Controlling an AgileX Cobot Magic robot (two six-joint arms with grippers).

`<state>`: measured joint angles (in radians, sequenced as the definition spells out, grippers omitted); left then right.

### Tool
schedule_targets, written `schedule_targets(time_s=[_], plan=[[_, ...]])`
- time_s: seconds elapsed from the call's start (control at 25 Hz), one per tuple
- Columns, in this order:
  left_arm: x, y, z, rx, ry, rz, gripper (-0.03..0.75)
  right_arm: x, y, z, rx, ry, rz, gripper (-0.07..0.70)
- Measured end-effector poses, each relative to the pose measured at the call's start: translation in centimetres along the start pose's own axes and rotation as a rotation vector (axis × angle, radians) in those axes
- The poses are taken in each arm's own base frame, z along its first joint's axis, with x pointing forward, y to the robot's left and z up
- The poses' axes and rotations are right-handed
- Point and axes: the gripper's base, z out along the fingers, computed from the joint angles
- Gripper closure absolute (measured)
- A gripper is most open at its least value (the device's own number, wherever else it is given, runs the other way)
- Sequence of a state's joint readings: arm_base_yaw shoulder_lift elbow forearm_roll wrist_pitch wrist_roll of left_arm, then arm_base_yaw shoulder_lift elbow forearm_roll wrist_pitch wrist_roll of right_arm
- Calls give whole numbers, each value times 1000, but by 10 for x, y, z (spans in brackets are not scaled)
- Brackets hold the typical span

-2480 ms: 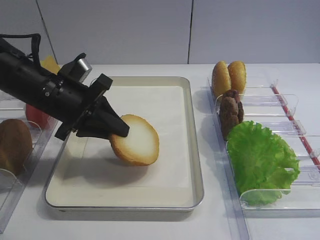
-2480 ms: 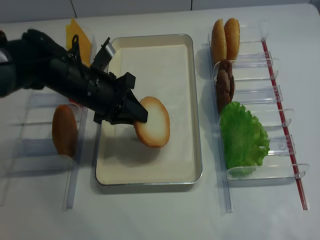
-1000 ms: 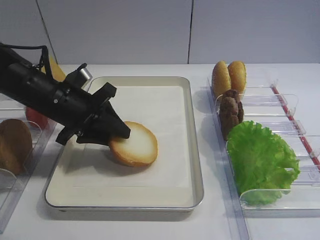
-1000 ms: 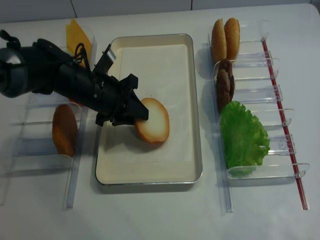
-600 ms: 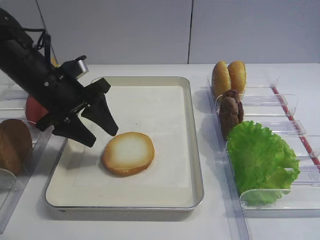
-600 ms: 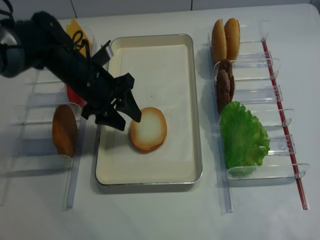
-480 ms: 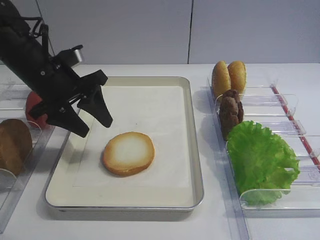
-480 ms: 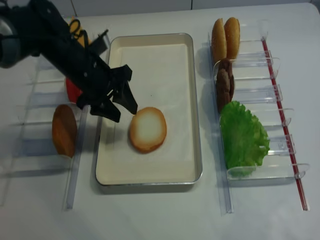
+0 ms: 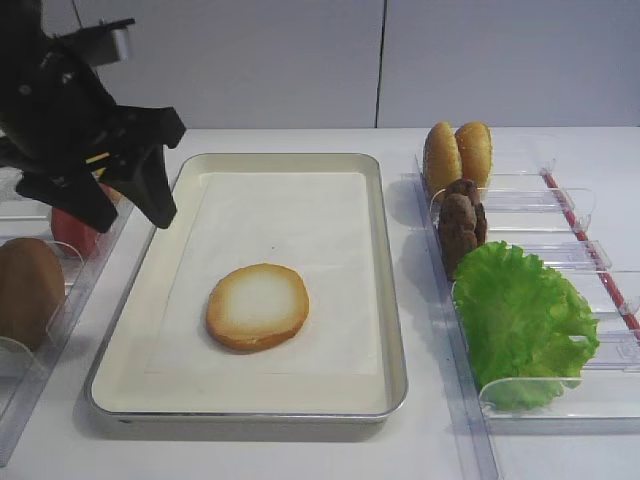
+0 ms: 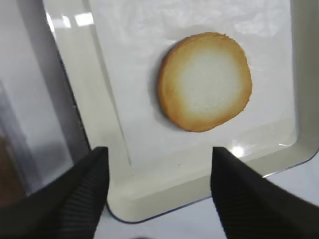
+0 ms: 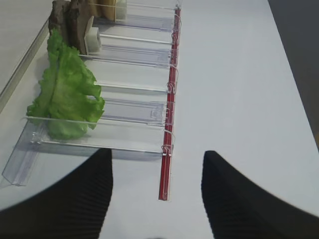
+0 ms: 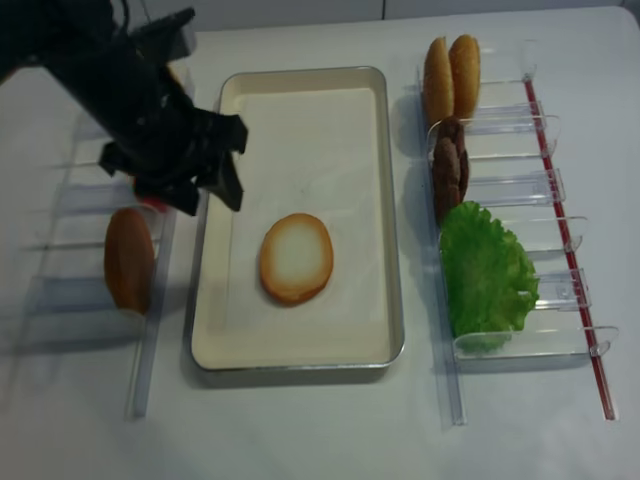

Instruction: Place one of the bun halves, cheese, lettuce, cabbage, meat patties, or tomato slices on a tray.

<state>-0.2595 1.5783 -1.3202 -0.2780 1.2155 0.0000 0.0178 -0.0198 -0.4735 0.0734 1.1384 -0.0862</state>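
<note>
The left gripper [image 9: 128, 207] hangs at the upper left of the high view, jaws apart and empty, above the tray's [image 9: 392, 300] left rim. The left wrist view looks straight down on the bun half [image 10: 205, 80], lying flat, cut face up, on the paper liner [image 9: 300, 215]. The right gripper [image 11: 157, 196], jaws apart, hovers over white table [image 11: 239, 99] beside the lettuce [image 11: 67, 94].

left gripper [image 9: 127, 208] at upper left of the exterior view, raised, pointing down, jaws apart, nothing held. right gripper [image 11: 157, 196] jaws apart, nothing held.
</note>
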Motion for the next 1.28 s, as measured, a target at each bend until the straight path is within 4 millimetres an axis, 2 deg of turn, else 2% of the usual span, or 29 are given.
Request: schedule_targets(time_s=[0.12,0.28,0.52,0.72,1.0,1.28], plan=[[22,-10,-31,-73,-81,52,292,0,0,0,0,0,0,232],[58,-10,-62,-129,-175,56,327,0,0,0,0,0,0,232],[124,2,-83,-188,-272,30,337,0,0,0,0,0,0,232],[173,12,-83,-195,-327,21,347,0,0,0,0,0,0,232],[232,22,-81,-178,-452,37,359,0,0,0,0,0,2,232],[276,34,-67,-175,-554,66,364,0,0,0,0,0,2,232]])
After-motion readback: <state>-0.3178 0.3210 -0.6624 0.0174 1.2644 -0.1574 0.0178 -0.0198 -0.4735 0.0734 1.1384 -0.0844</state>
